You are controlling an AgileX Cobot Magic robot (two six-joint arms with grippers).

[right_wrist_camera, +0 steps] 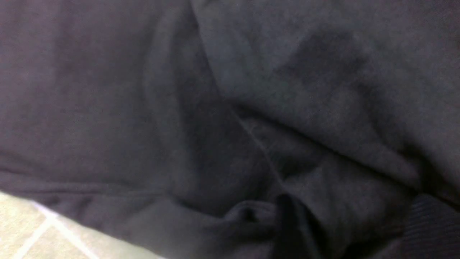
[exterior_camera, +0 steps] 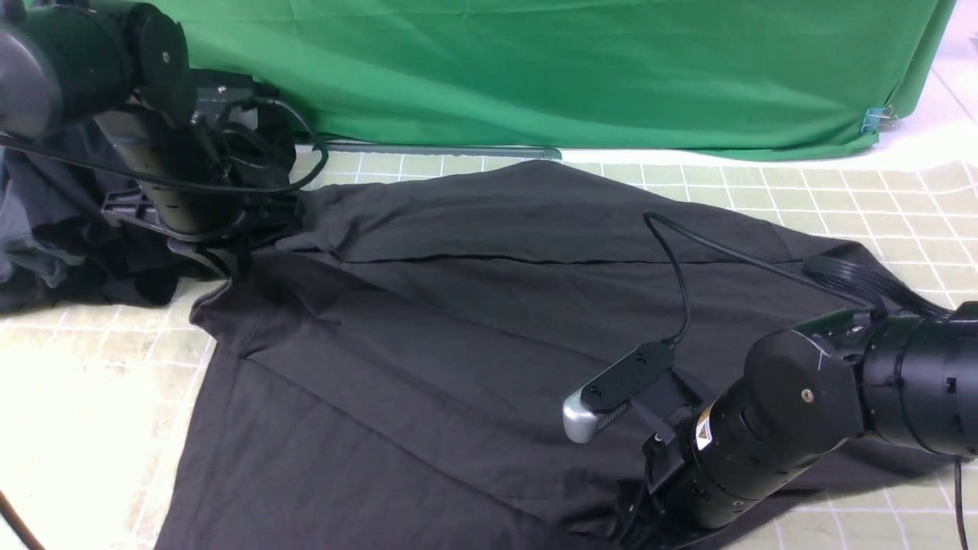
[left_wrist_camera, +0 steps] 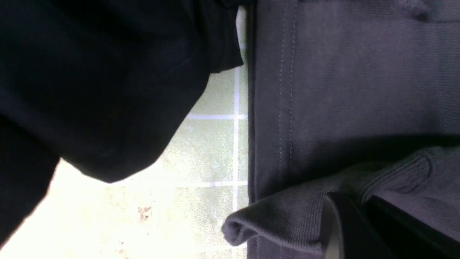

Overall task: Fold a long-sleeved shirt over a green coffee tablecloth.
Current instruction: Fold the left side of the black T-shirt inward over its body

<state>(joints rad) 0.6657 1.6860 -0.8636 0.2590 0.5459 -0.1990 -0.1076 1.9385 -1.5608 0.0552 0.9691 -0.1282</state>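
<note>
The long-sleeved shirt (exterior_camera: pixel 458 321), charcoal grey, lies spread across the green coffee tablecloth (exterior_camera: pixel 879 206), with a fold line running across its far part. At the shirt's far left corner my left arm reaches down, its jaws hidden in the front view. In the left wrist view my left gripper (left_wrist_camera: pixel 363 207) is shut on a ribbed edge (left_wrist_camera: pixel 287 216) of the shirt beside a stitched hem (left_wrist_camera: pixel 287 108). My right arm (exterior_camera: pixel 764 435) points down at the shirt's near right part. My right gripper (right_wrist_camera: pixel 359 223) stands open, one dark finger (right_wrist_camera: pixel 287 226) on the cloth and a hump of fabric between the jaws.
A plain bright green sheet (exterior_camera: pixel 535 69) hangs along the back, held by a blue clip (exterior_camera: pixel 875 118). A blacker bundle of garments (exterior_camera: pixel 46 252) lies at the far left, behind my left arm. The right wrist camera's cable (exterior_camera: pixel 680 260) arcs over the shirt.
</note>
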